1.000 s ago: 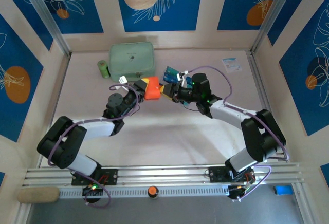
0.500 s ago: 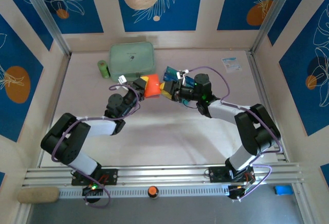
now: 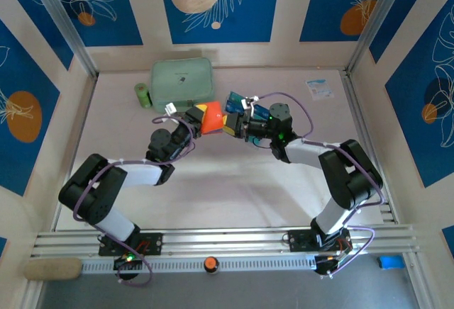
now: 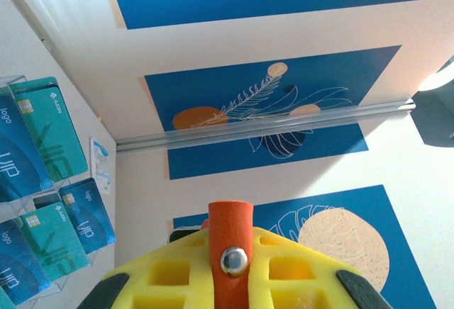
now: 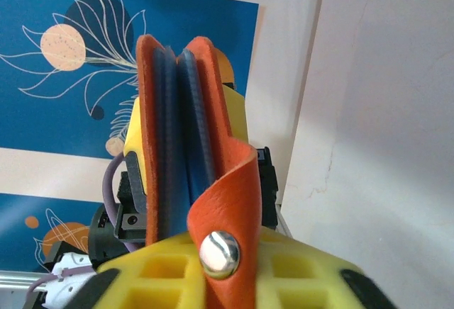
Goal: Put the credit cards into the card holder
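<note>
**Both claws pinch the wallet; the cards wait just past the right claw**

The card holder (image 3: 211, 119) hangs above the table between the two claws and touches both. The left claw (image 3: 196, 118) is clamped on a narrow orange strap with a metal snap, squeezed between its yellow pads (image 4: 163, 273). The right claw (image 3: 228, 123) is clamped on the opposite flap, which carries its own snap stud and curls down between its pads (image 5: 298, 273).

From the right claw the wallet stands straight ahead and edge-on, its long axis running away from the fingertips. It shows two orange outer leaves with dark blue lining between them, parted by thin slots. The material looks soft and leather-like, and the flap bends easily.

The credit cards (image 3: 237, 102) lean in rows on a clear tiered rack (image 4: 15, 82) just beyond the right claw. For the left claw they lie across the wallet. They are thin, stiff, glossy teal-blue rectangles.

The right arm is nearer, but it would likely have to let go of the flap first. A card would then have to enter edge-first, in line with a slot, and the soft leaves may sag shut.
</note>
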Tool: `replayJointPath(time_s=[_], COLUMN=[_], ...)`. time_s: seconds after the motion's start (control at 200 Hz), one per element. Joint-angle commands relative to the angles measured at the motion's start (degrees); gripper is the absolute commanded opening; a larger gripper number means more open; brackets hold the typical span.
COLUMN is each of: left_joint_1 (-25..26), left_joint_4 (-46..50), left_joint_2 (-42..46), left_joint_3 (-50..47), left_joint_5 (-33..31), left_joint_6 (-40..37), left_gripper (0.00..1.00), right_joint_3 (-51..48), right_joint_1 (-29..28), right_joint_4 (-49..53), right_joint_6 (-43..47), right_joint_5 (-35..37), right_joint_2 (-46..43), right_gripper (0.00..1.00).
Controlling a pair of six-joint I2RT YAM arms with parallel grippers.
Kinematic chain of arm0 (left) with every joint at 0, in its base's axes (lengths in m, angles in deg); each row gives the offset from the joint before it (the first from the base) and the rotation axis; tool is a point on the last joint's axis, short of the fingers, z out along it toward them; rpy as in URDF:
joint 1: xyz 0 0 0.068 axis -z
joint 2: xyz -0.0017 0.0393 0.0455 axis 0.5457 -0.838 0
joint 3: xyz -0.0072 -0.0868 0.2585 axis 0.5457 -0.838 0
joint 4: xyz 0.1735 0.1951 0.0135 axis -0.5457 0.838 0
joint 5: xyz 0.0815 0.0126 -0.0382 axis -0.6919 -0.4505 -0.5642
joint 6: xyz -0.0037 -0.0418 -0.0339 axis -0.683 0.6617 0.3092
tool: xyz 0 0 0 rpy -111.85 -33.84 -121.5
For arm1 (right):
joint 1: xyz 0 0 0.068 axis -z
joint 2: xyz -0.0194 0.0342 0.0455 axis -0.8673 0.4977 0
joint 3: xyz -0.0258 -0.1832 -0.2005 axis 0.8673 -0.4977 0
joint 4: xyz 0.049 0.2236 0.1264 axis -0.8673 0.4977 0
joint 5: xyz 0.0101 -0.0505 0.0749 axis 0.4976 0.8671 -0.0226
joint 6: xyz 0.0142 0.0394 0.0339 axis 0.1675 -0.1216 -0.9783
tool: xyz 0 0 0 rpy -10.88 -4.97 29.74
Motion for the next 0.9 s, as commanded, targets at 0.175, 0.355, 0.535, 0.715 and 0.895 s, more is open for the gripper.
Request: replayJointPath(time_s=[0.175, 0.355, 0.535, 0.715, 0.895], left_joint_1=[1.04, -0.22, -3.44, -4.77, -2.21], left_joint_4=[-2.28, 2.42, 11.03, 42.37, 82.01], left_joint_2=[-0.66, 1.67, 5.76, 13.91, 14.58], left_joint_3=[1.41, -2.05, -5.11, 0.78, 17.12], left_joint_5=[2.35, 4.17, 9.40, 13.70, 7.97], left_joint_6=[-1.15, -5.83, -11.93, -27.04, -48.41], left_gripper=[0.11, 0.67, 1.00, 1.00, 1.00], right_joint_3=[-1.73, -4.92, -8.75, -12.82, -16.08], right_joint_1=[0.48, 1.82, 2.17, 1.15, -2.18], right_joint_4=[-3.96, -1.46, 3.52, 9.51, 11.79], right_joint_6=[-1.82, 0.68, 4.84, 9.59, 12.89], right_joint_5=[-2.89, -2.45, -1.74, 1.00, 6.21], right_joint_2=[0.85, -1.60, -4.64, -7.79, -8.69], right_gripper=[0.00, 0.00, 0.00, 0.00, 0.00])
